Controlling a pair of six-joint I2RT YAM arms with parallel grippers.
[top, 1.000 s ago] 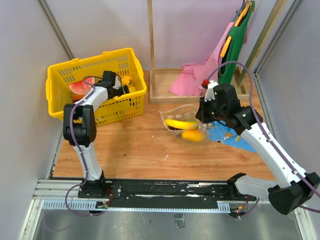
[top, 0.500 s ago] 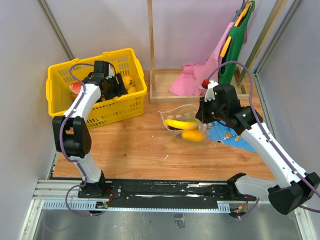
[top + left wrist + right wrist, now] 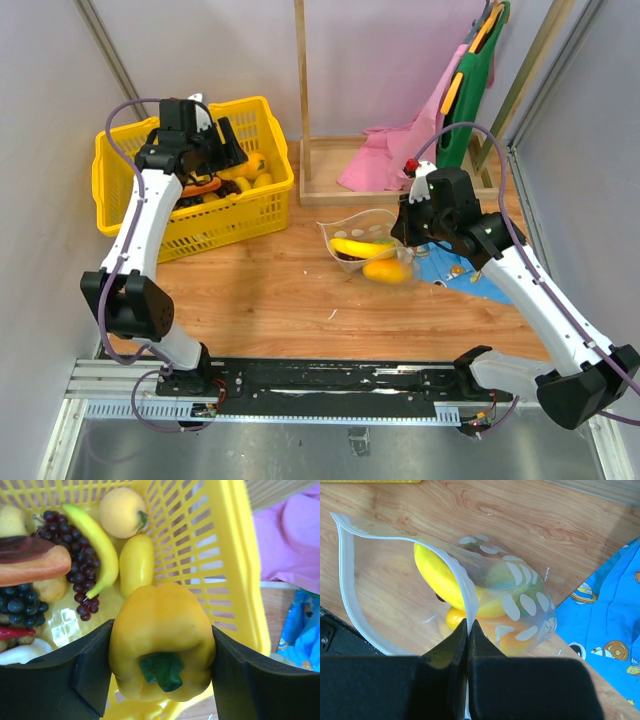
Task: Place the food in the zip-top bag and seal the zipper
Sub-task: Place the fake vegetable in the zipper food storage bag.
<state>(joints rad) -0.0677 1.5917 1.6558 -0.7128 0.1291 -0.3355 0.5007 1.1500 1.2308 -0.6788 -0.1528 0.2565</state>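
Observation:
My left gripper [image 3: 228, 148] is shut on a yellow pepper [image 3: 161, 640] with a green stem, held above the yellow basket [image 3: 120, 145]. My right gripper [image 3: 468, 625] is shut on the white zipper strip [image 3: 462, 587] of the clear dotted zip-top bag [image 3: 365, 245], holding its mouth open toward the left. A banana [image 3: 440, 582] and an orange-yellow fruit [image 3: 385, 270] lie inside the bag. In the left wrist view the basket holds more food: a banana [image 3: 97, 545], purple grapes [image 3: 75, 550], a lemon-like fruit [image 3: 136, 565] and a pale round fruit [image 3: 121, 512].
A blue patterned cloth [image 3: 465, 275] lies under and right of the bag. A wooden frame [image 3: 320, 180] and pink cloth [image 3: 385, 160] stand behind it. A green apron [image 3: 478, 70] hangs at the back right. Walls close both sides.
My left arm has lifted out of the basket and swung up and back, carrying the yellow pepper. The right arm and the bag have not moved.

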